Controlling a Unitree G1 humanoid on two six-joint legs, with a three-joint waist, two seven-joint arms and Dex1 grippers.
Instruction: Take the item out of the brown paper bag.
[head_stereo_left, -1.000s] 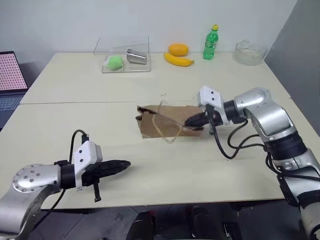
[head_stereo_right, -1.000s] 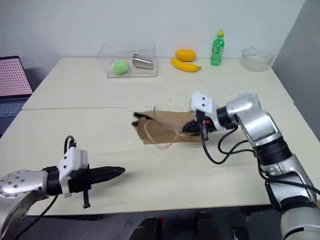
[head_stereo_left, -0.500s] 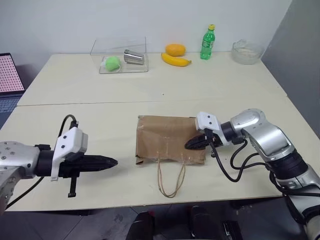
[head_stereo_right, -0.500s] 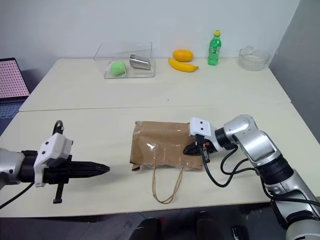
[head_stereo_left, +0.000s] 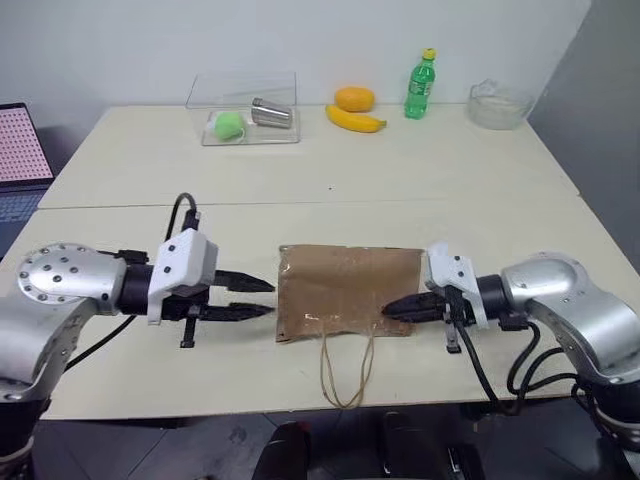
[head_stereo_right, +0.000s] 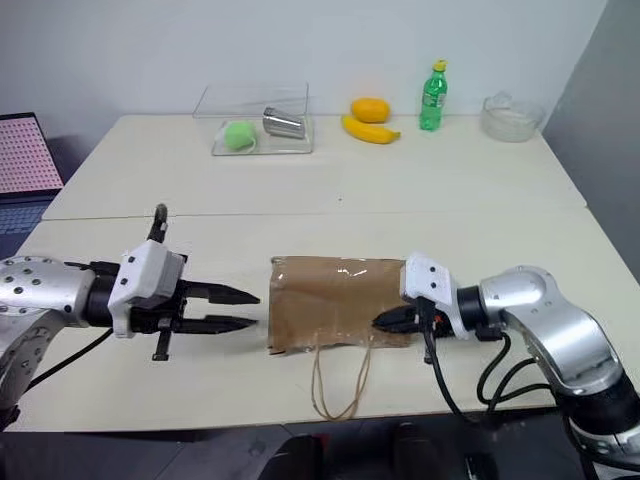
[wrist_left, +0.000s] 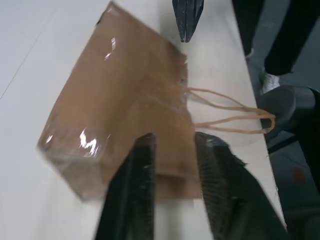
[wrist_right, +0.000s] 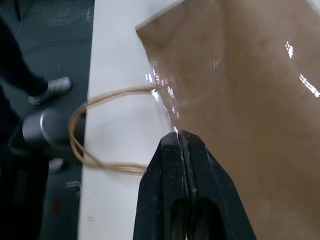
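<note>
i have the crumpled brown kraft paper bag (head_stereo_left: 347, 291) lying flat near the table's front edge, long axis across me, mouth and looped cord handles (head_stereo_left: 346, 369) facing me, and whatever item is inside is hidden by the paper. my left gripper (head_stereo_left: 255, 298) hovers just off the bag's left end, fingers parted and pointing at it, holding nothing. my right gripper (head_stereo_left: 400, 307), fingers shut, has its tip above the bag's near right part, so i judge it nearer
</note>
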